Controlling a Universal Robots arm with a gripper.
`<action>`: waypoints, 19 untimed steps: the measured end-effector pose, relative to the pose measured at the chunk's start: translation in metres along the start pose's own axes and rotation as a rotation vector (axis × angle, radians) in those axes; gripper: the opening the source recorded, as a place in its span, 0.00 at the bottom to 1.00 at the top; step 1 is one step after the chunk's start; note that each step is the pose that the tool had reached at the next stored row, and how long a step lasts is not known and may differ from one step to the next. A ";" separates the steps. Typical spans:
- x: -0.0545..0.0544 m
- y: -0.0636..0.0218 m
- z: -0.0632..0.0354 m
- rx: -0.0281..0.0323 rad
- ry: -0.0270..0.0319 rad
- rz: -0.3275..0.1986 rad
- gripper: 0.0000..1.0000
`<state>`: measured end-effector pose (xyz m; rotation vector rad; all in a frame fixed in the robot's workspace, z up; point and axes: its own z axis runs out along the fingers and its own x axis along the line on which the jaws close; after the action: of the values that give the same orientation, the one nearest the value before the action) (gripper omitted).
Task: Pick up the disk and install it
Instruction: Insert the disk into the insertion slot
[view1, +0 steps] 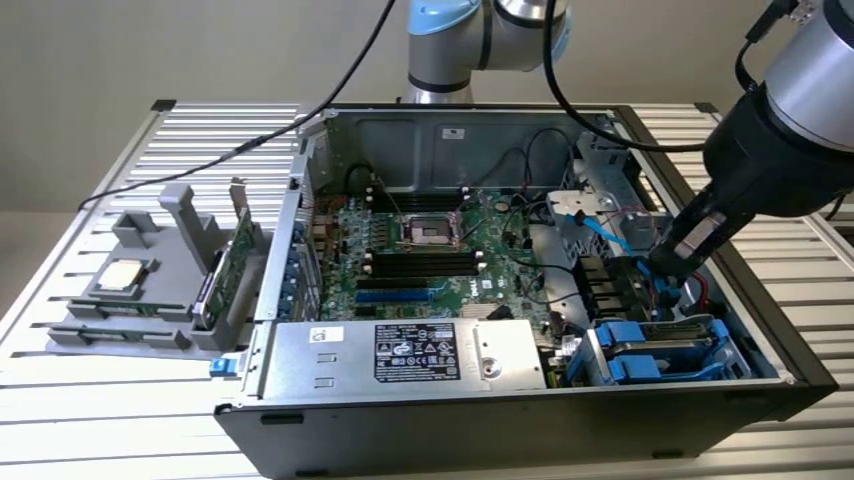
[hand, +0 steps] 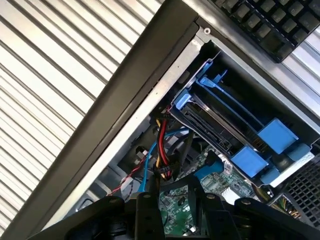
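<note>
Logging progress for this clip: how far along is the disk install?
Looks done: the disk in its blue frame sits slotted in the corner of the computer case. In hand: nothing visibly held; the claw hangs above the cables, beside the disk. Left: whether the disk is fully seated can't be told.

Your disk (view1: 661, 345) sits in the computer case (view1: 507, 445) corner at the exterior view's right, silver body framed by its blue carrier (hand: 274, 136), connector edge facing inward.
</note>
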<state>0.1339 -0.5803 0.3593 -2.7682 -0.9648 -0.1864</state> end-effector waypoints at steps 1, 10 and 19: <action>0.000 0.0001 0.0006 -0.0013 0.0034 0.015 0.36; -0.001 0.0008 0.0051 -0.0137 0.0346 0.144 0.36; -0.001 0.0004 0.0034 -0.0318 0.0682 0.218 0.36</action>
<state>0.1338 -0.5803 0.3558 -2.8490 -0.6437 -0.2616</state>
